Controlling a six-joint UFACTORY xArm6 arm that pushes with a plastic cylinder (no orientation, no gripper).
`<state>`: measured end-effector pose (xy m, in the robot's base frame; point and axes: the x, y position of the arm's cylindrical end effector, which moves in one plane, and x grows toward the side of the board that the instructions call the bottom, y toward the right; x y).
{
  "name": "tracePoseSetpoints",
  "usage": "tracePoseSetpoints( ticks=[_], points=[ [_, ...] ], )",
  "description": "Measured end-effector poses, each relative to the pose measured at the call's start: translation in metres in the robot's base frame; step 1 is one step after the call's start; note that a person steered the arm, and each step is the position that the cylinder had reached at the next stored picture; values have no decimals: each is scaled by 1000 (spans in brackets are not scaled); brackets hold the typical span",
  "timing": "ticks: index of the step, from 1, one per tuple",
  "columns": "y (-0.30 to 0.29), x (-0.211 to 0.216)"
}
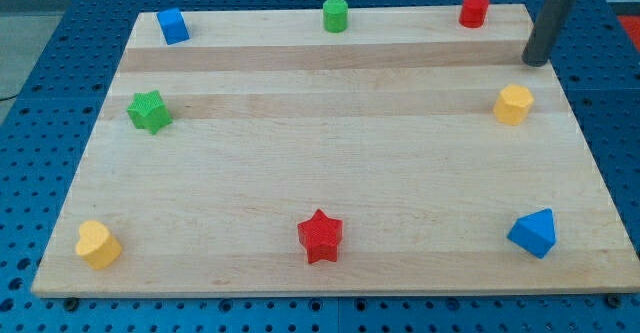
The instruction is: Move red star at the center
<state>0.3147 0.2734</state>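
Note:
The red star [320,236] lies near the bottom edge of the wooden board [330,163], about the middle of its width. My tip [537,63] is at the board's top right corner, far from the star. It stands to the right of the red cylinder [474,10] and above the yellow hexagonal block [514,104]. It touches no block.
A blue cube [173,25] sits at the top left and a green cylinder [335,15] at the top middle. A green star [149,111] lies at the left. A yellow heart-like block [98,244] is at the bottom left, a blue block [533,233] at the bottom right.

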Motion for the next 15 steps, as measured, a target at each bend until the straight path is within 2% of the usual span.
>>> tracePoseSetpoints(
  ticks=[3,4,5,6,7,8,9,10,11,13,14,15],
  points=[
    [-3,0],
    [-26,30],
    [-31,42],
    [-80,42],
    [-145,67],
    [-185,152],
    [-186,229],
    [-190,282],
    [-213,304],
    [-281,303],
    [-287,295],
    [-287,270]
  ],
)
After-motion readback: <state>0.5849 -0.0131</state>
